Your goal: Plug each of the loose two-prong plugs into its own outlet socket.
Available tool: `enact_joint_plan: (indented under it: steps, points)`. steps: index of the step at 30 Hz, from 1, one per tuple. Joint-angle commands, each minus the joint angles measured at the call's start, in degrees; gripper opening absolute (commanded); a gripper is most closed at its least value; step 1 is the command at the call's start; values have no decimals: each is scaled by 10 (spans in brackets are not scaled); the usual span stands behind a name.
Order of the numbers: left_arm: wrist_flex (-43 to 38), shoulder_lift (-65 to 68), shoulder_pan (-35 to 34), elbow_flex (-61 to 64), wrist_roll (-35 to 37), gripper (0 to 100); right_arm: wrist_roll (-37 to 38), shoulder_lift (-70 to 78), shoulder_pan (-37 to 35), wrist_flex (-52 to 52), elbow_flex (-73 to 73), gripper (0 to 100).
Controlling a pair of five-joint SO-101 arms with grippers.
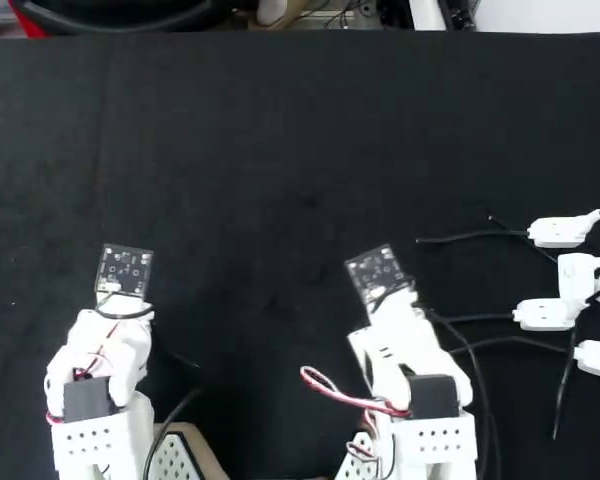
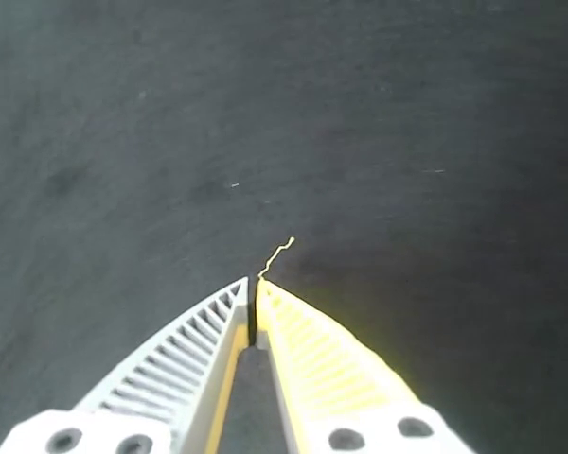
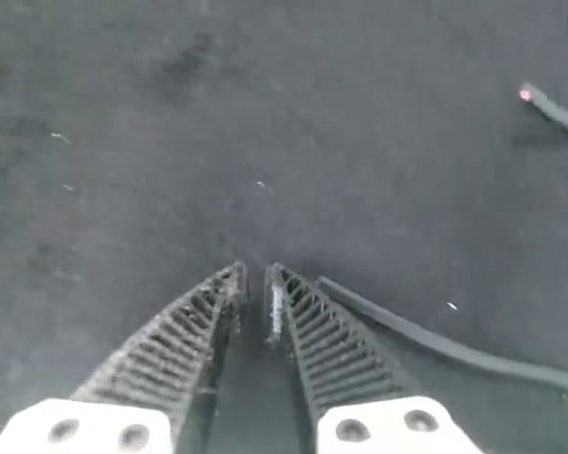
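Plugs [image 1: 555,232] in sockets on table [image 1: 280,150] beside right arm; left fingers [image 2: 303,350] closed, empty; right fingers [image 3: 322,331] closed, empty.

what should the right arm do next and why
Likely keep the right claw clear of the white plug pieces off to its right, staying closed. It sits empty and closed over bare black cloth with a black cord beside it, and the pieces lie joined, plugs in sockets, nearer this arm than the other.
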Motion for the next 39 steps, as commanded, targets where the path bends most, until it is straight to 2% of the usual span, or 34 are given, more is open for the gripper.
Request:
enact_joint_plan:
  steps: [1, 6, 39]
  points:
    - [-5, -1, -32, 15, -4, 30, 1, -23, 63, 6, -1, 36]
    - [-4, -1, -31, 15, -3, 30, 1, -23, 92, 6, -1, 36]
    - [-4, -1, -32, 15, -3, 30, 1, -23, 91, 6, -1, 36]
